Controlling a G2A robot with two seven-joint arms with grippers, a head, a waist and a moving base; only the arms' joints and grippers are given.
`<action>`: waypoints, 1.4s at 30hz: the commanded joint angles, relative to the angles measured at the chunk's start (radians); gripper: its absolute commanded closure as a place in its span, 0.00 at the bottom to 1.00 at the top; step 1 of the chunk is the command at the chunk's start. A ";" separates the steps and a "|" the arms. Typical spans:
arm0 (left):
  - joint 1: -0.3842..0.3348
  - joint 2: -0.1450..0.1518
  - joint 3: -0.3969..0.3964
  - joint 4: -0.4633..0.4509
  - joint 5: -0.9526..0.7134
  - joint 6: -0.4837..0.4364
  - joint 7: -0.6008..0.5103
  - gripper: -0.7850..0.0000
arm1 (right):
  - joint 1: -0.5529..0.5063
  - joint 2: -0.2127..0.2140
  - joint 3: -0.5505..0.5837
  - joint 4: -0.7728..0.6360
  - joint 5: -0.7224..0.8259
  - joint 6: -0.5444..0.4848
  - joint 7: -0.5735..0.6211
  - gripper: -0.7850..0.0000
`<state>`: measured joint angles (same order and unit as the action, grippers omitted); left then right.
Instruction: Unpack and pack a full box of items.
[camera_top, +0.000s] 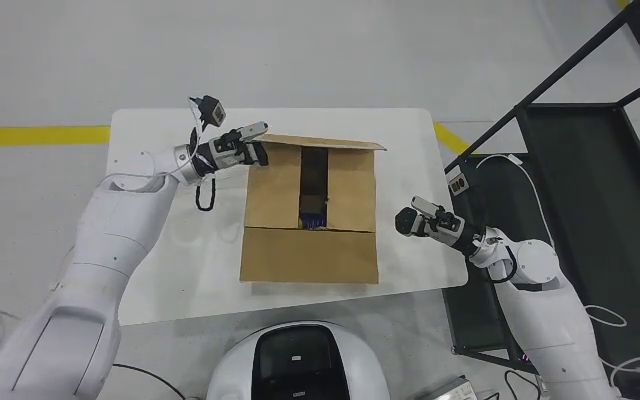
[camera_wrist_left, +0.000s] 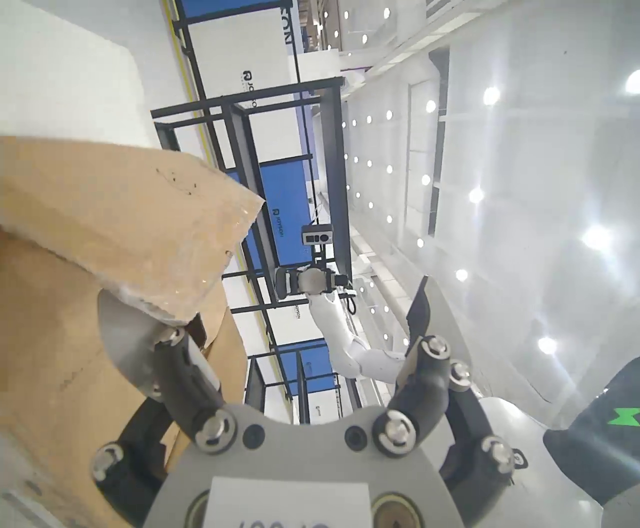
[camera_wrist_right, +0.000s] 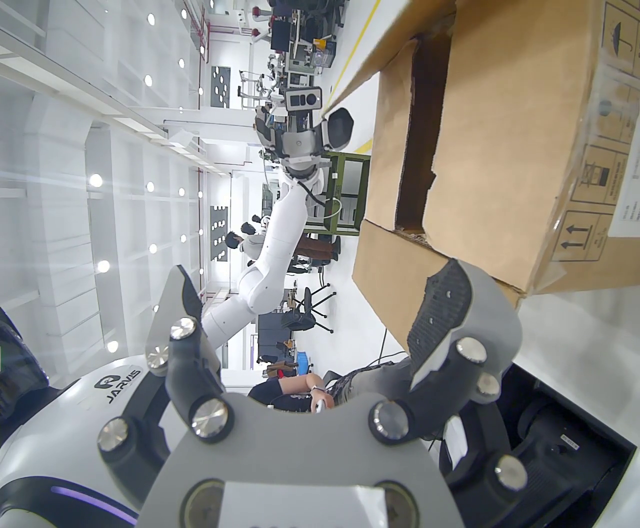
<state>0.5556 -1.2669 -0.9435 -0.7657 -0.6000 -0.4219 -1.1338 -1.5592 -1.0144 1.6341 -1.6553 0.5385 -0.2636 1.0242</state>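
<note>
A brown cardboard box (camera_top: 272, 195) sits mid-table with only its two side flaps folded in. A narrow gap (camera_top: 313, 180) between the flaps shows a dark inside and a blue item (camera_top: 314, 216). My left gripper (camera_top: 248, 140) is at the box's far left corner, open. In the left wrist view my left gripper (camera_wrist_left: 280, 320) has one finger (camera_wrist_left: 175, 350) against the edge of a raised flap (camera_wrist_left: 125, 225), while the other is free. My right gripper (camera_top: 404, 219) hangs open just off the box's right side, holding nothing. In the right wrist view my right gripper (camera_wrist_right: 315, 295) faces the box (camera_wrist_right: 510, 150).
The white table (camera_top: 170, 260) has bare room on both sides of the box. A black metal rack (camera_top: 560, 140) stands close off the table's right edge. A yellow floor line (camera_top: 50, 134) runs behind the table.
</note>
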 joint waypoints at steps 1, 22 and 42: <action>-0.030 -0.013 0.011 0.033 -0.005 -0.013 0.018 0.00 | 0.000 0.000 0.000 0.000 0.000 0.000 0.000 0.00; -0.195 -0.127 0.129 0.257 0.099 -0.161 0.217 0.00 | 0.000 0.000 0.000 0.000 0.000 0.000 0.000 0.00; -0.185 -0.179 0.153 0.262 0.144 -0.005 0.511 0.00 | 0.000 0.000 0.000 0.000 0.000 0.000 0.000 0.00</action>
<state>0.3759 -1.4384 -0.7942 -0.5173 -0.4541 -0.4393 -0.6409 -1.5592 -1.0144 1.6341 -1.6553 0.5385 -0.2636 1.0242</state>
